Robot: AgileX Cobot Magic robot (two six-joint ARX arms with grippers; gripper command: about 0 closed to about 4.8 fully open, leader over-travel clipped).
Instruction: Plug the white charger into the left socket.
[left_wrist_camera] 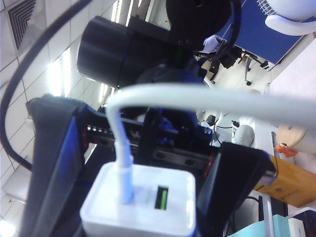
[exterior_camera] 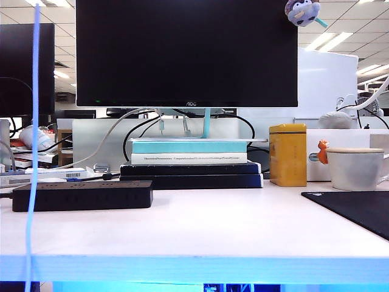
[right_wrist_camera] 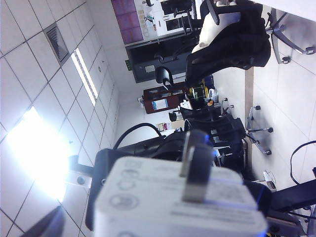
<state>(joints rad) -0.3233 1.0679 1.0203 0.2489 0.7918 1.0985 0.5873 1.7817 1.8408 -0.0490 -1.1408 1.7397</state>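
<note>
The white charger [left_wrist_camera: 143, 202] sits between the two black fingers [left_wrist_camera: 49, 168] of my left gripper [left_wrist_camera: 140, 210], which is shut on it. Its thin white cable [left_wrist_camera: 197, 98] loops up and away. In the right wrist view the same charger [right_wrist_camera: 163, 202] fills the near field, metal prongs [right_wrist_camera: 195, 163] facing the camera. My right gripper [right_wrist_camera: 148, 222] is open: one dark fingertip [right_wrist_camera: 47, 224] stands off the block with ceiling showing between. The black power strip [exterior_camera: 82, 196] lies at the table's left. Its top face and the left socket show only faintly from this low angle. Neither gripper appears in the exterior view.
A pale cable [exterior_camera: 31, 152] hangs close to the exterior camera at the left. Behind the strip stand a monitor [exterior_camera: 185, 52], a stack of books on black boxes [exterior_camera: 191, 164], a yellow tin [exterior_camera: 287, 155] and a beige cup [exterior_camera: 355, 167]. A black mat [exterior_camera: 358, 210] lies at the right.
</note>
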